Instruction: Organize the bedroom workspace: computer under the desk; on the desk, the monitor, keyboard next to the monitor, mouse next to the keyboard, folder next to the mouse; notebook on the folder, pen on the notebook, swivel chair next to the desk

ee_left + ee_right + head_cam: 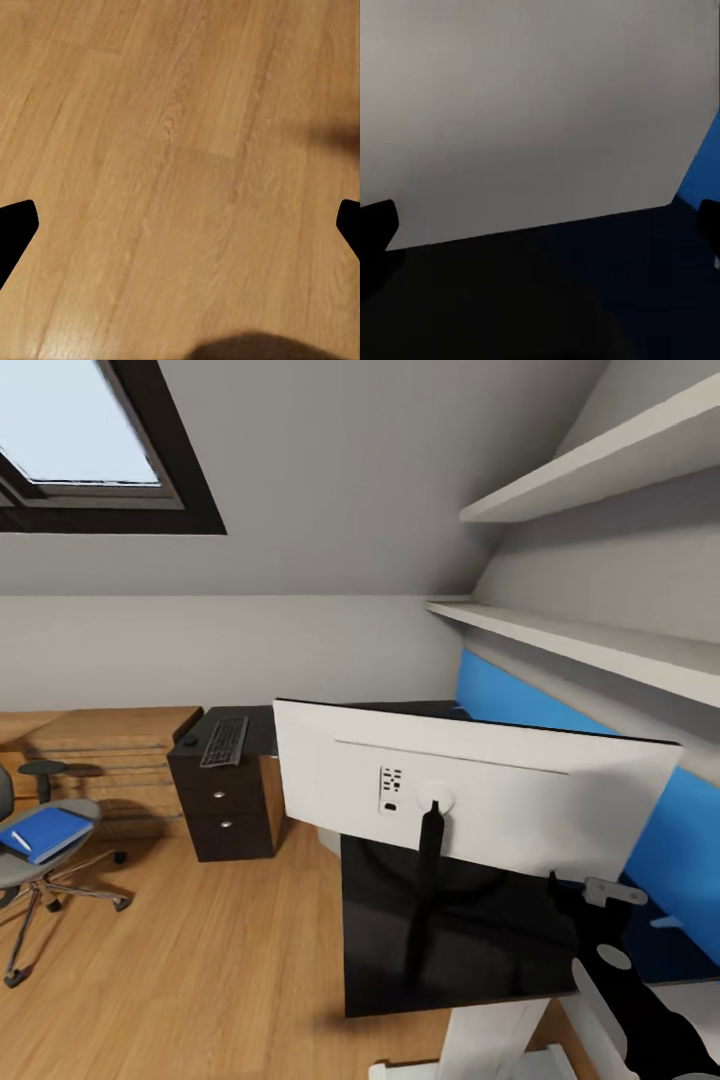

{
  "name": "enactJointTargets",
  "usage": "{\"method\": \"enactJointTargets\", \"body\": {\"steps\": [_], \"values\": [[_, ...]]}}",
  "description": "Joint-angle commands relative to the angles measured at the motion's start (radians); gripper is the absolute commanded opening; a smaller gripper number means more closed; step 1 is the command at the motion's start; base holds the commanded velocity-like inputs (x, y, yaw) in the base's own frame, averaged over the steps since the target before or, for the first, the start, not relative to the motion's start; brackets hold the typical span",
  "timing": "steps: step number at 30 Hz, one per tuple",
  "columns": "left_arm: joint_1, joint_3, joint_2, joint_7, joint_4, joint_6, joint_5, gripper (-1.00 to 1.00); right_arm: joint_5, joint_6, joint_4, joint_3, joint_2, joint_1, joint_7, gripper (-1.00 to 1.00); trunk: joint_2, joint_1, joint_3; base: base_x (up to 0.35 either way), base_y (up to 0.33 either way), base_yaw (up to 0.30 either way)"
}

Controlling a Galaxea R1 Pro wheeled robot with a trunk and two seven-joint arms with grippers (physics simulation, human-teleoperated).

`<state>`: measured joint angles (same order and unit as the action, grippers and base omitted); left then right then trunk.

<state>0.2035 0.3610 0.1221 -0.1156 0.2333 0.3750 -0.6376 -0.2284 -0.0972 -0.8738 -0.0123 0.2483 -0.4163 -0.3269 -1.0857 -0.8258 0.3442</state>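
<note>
- Right gripper point(544, 225) near the monitor point(480, 800), fingers apart, nothing held; judged lined up on the white back panel
- Monitor stands on the black desk point(380, 920), back toward the robot
- Left gripper point(180, 225) spread, idle over wooden floor point(180, 112)
- Folder point(45, 832) on swivel chair point(40, 870), far left; keyboard point(225, 741) on far cabinet point(225, 810)
</note>
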Motion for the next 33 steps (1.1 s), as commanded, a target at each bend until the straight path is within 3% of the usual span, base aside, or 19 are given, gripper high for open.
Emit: {"method": "enactJointTargets", "body": {"steps": [1,10,26,33], "values": [[0.0,0.009,0.001,-0.008,0.001,0.002,-0.002,1.0,-0.01,-0.007,-0.001,-0.002,0.0,-0.001,-0.003,1.0,-0.001,0.0,0.001,0.041,-0.041,0.0],[0.0,0.01,0.001,-0.009,-0.002,-0.005,-0.002,1.0,-0.007,-0.007,-0.005,-0.007,-0.004,-0.001,-0.006,1.0,-0.001,0.0,0.005,-0.041,-0.141,0.087],[0.0,0.01,0.001,-0.008,-0.002,-0.007,-0.002,1.0,-0.005,-0.01,-0.005,-0.013,-0.006,-0.001,-0.004,1.0,-0.001,0.0,0.022,-0.226,-0.177,0.206],[0.0,0.01,0.001,-0.007,-0.002,-0.003,-0.001,1.0,-0.003,-0.013,-0.007,-0.015,-0.007,-0.001,-0.003,1.0,-0.001,0.0,0.025,0.16,-0.014,0.093]]}}
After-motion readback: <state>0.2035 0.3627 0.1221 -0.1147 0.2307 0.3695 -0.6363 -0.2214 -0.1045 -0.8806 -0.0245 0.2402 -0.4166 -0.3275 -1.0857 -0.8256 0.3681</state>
